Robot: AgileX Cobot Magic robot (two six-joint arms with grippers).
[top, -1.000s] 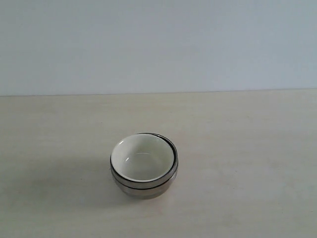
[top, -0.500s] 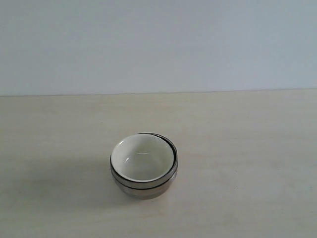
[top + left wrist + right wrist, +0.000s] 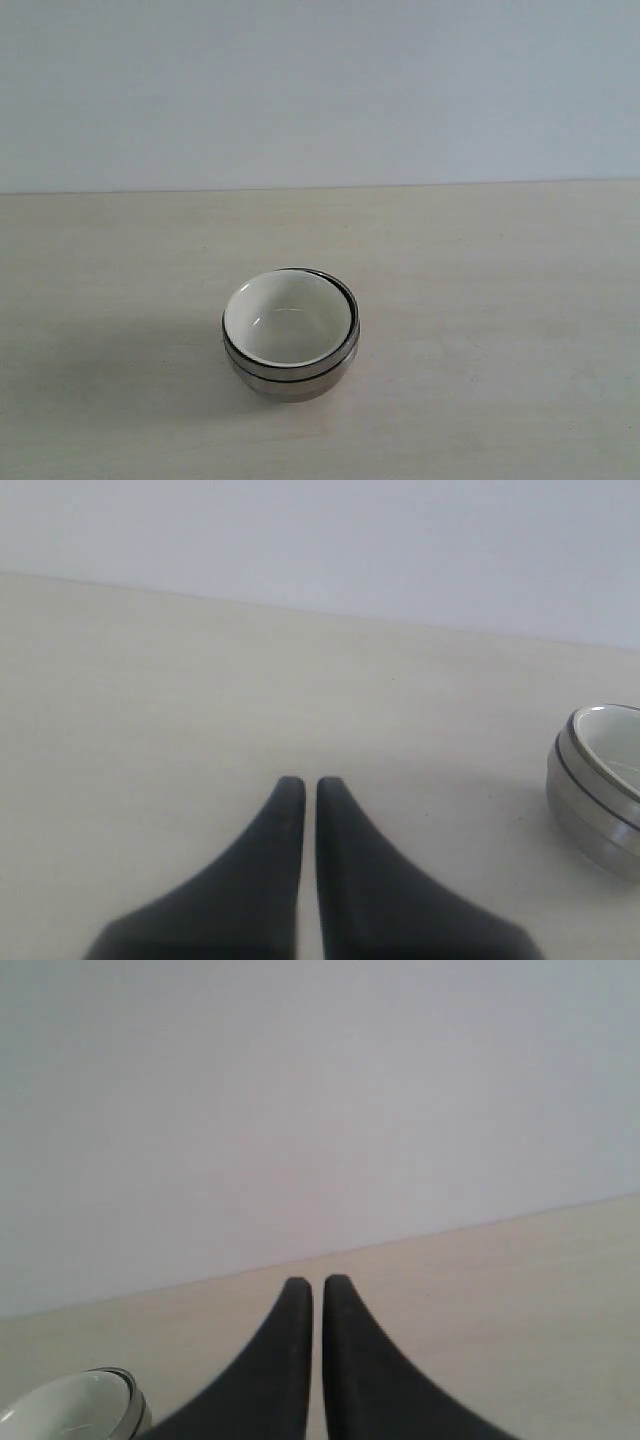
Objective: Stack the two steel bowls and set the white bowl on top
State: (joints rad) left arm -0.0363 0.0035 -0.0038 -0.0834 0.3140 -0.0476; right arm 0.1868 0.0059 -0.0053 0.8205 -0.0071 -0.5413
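Observation:
The two steel bowls sit nested in one stack near the middle of the table, and the white bowl rests inside the top one. The left wrist view catches the steel bowls with the white bowl in them, off to the side of my left gripper, which is shut with nothing in it. In the right wrist view my right gripper is also shut and holds nothing, with the white bowl at the frame's edge. Neither gripper appears in the exterior view.
A pale wooden table runs back to a plain light wall. No other objects are in view.

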